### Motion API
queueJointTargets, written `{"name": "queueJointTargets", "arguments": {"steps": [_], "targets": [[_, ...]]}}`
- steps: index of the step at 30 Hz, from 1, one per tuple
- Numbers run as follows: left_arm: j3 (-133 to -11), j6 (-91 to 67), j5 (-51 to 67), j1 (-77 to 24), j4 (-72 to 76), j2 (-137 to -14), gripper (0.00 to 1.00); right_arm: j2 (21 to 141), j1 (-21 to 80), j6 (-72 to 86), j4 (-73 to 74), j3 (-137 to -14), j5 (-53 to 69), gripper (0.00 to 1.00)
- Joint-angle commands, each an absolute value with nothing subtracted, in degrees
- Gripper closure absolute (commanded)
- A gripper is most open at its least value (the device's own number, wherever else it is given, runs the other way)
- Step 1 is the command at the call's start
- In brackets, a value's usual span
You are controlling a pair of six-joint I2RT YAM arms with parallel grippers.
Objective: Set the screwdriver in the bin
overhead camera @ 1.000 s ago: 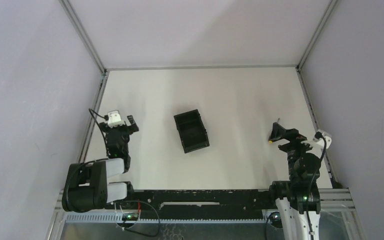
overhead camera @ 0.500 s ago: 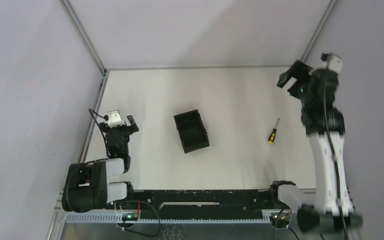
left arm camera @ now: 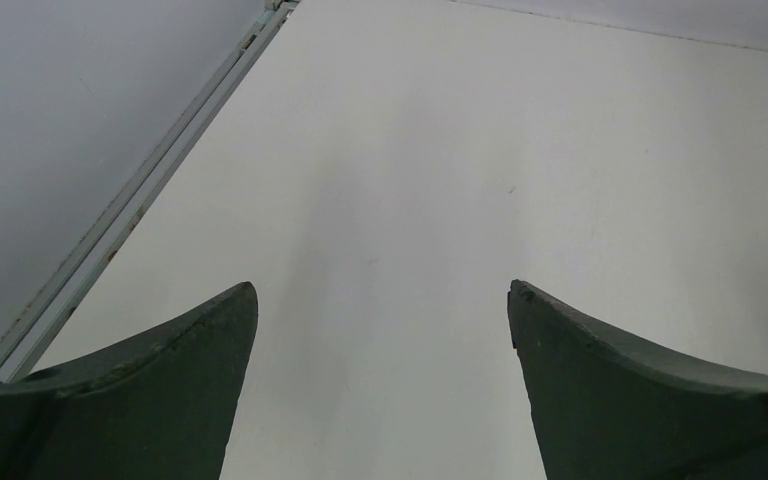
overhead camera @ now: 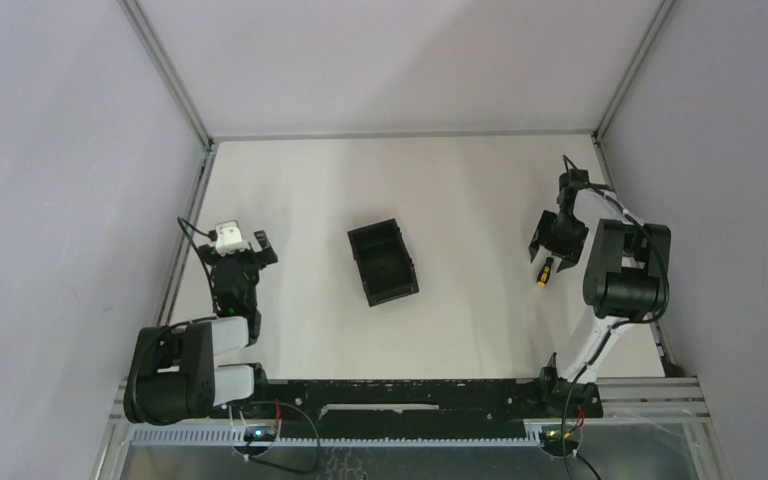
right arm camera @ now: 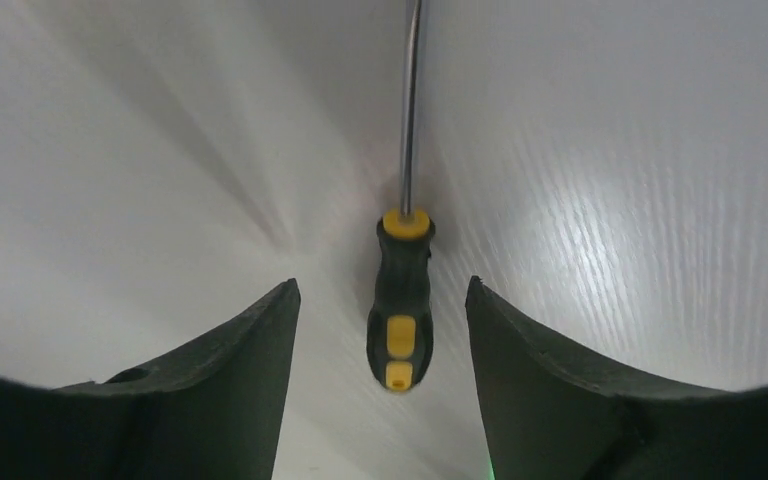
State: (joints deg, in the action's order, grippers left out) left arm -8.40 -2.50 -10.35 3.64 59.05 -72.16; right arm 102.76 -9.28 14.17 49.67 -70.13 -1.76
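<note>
The screwdriver (right arm camera: 400,310) lies flat on the white table, its black and yellow handle toward the camera and its thin metal shaft pointing away. My right gripper (right arm camera: 380,285) is open, with one finger on each side of the handle and a gap to both. From above, the right gripper (overhead camera: 552,250) hovers over the shaft, and only the screwdriver's handle end (overhead camera: 544,274) shows. The black bin (overhead camera: 373,229) sits open-topped and empty at the table's middle, well left of the screwdriver. My left gripper (overhead camera: 243,250) rests open at the left and holds nothing (left arm camera: 382,290).
Grey walls and metal frame rails (overhead camera: 201,190) close in the table on the left, back and right. The right rail (overhead camera: 620,215) runs close behind the right arm. A black bar (overhead camera: 400,392) with the arm bases lines the near edge.
The right arm was raised high at the back right half a second ago and has come down over the screwdriver. Its jaws have narrowed. The left arm, bin and screwdriver have not moved.
</note>
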Motion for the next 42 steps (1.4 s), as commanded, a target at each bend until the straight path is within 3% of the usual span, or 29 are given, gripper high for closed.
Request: {"name": "queueJointTargets", "arguments": {"steps": [1,3,5,7,8,20,27,33,37,42], "targets": [[-10.92,-1.53,-10.52,3.35,60.91,-72.16,0.00,106.45,-9.31,12.66,45.85,-68.99,-1.69,0.36],[-10.97,-1.58,-10.55,3.33,60.91,-72.14,0.00,107.74,-9.33,12.23,44.48,-68.33,-2.37,0.48],[-10.97,-1.55,-10.53,3.34,60.91,-72.16,0.00,109.15,-9.32,10.90,43.79,-68.30,-2.54,0.67],[-10.94,-1.53,-10.55,3.30,60.91,-72.12,0.00,110.48,-9.32,10.02,44.61,-69.20,-3.18,0.94],[-10.97,-1.52,-10.55,3.33,60.91,-72.16,0.00,110.85,-9.32,9.73,45.36,-69.81,-3.90,1.00],[-10.90,-1.52,-10.53,3.38,60.91,-72.16,0.00,103.20,-5.65,8.56,76.87,-96.16,-10.75,1.00],[-10.90,-1.50,-10.55,3.34,60.90,-72.10,0.00,102.83,-0.78,12.31,83.02,-104.40,-11.19,1.00],[-10.90,-1.52,-10.53,3.34,60.84,-72.10,0.00,103.78,17.05,15.91,80.03,-106.92,-10.24,1.00],[-10.90,-1.53,-10.57,3.34,60.91,-72.11,0.00,108.94,33.49,15.65,77.15,-114.86,-7.74,1.00],[-10.92,-1.53,-10.56,3.36,60.91,-72.08,0.00,116.58,47.16,9.15,75.47,-125.16,-9.79,1.00]]}}
